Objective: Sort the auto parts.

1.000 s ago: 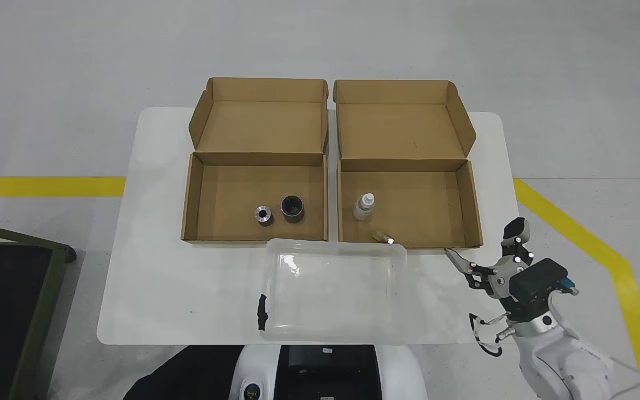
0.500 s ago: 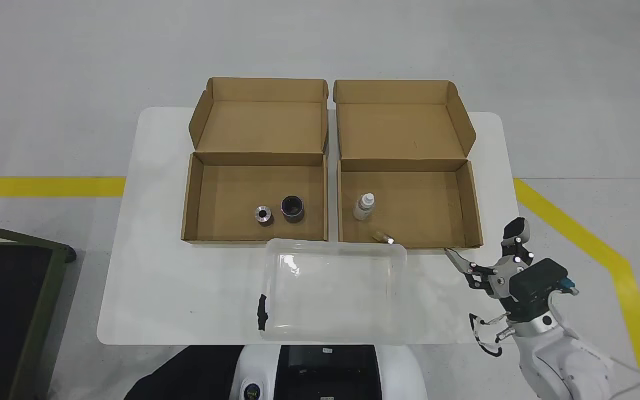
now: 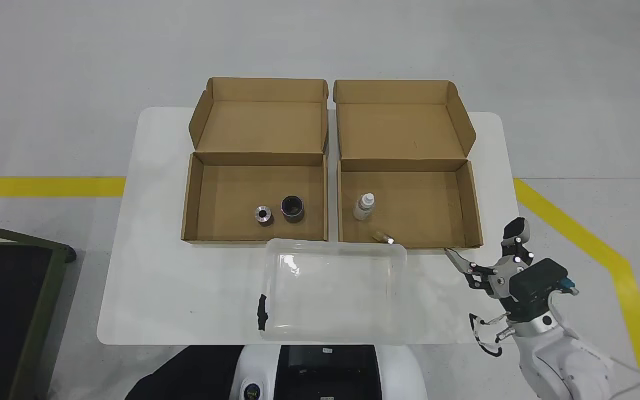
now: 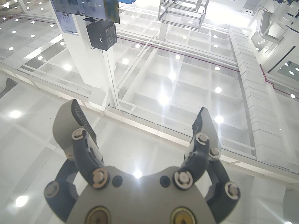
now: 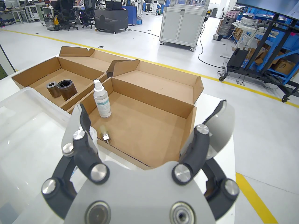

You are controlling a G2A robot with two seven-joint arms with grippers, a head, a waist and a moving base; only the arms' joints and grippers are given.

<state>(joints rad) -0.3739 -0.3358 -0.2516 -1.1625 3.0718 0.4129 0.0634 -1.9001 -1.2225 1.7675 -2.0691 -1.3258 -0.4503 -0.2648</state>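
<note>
We count two cardboard boxes on one white table [image 3: 150, 260]: left box [image 3: 225, 195] and right box [image 3: 430, 205]. Two dark metal cylinders sit in the left box: smaller cylinder [image 3: 261, 212], larger cylinder [image 3: 293, 207]. In the right box we count one spray bottle [image 3: 364, 206] and one brass fitting [image 3: 383, 238]. One clear tray [image 3: 335, 295], near side.

The right hand [image 5: 152, 106] has silver curved fingers [image 5: 224, 122], black links and shiny round screws.
</note>
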